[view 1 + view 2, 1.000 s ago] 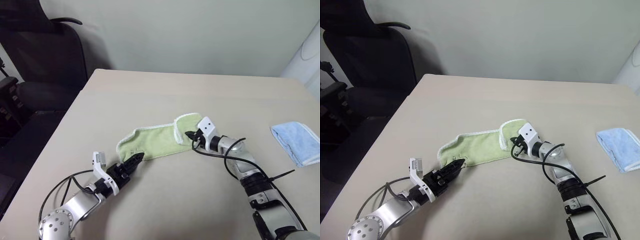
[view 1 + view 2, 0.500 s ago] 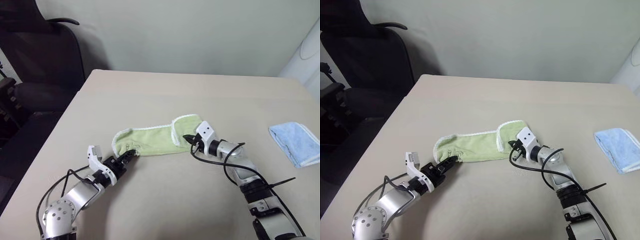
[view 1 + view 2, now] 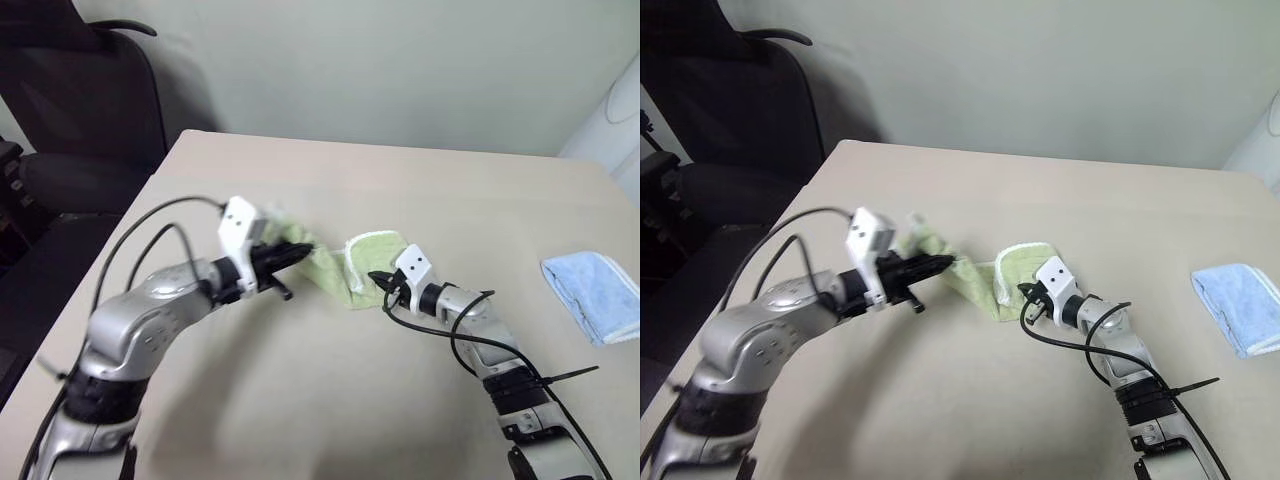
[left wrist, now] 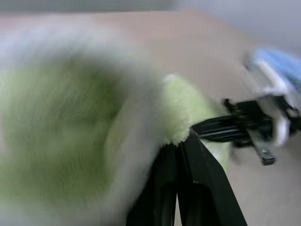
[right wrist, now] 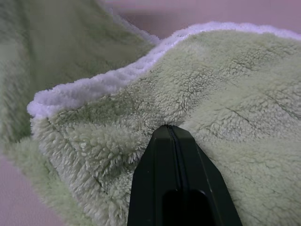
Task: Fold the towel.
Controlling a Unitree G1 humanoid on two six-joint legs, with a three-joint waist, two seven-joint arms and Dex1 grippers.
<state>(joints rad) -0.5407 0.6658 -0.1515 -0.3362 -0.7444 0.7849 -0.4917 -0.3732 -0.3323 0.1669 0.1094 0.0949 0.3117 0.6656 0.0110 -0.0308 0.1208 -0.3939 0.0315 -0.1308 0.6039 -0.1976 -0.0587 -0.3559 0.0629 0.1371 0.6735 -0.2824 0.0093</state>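
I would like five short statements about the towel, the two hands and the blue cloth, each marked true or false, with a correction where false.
1. The left hand is shut on one end of the towel and holds that end above the table. True.
2. The right hand is open and hangs clear of the towel. False: it is shut, with its fingertips against the towel's folded end.
3. The light blue cloth lies on the table apart from the towel, on the robot's right side. True.
4. The towel lies spread flat on the table. False: it is bunched and partly lifted between the two hands.
5. The blue cloth lies on top of the towel. False: bare table separates them.
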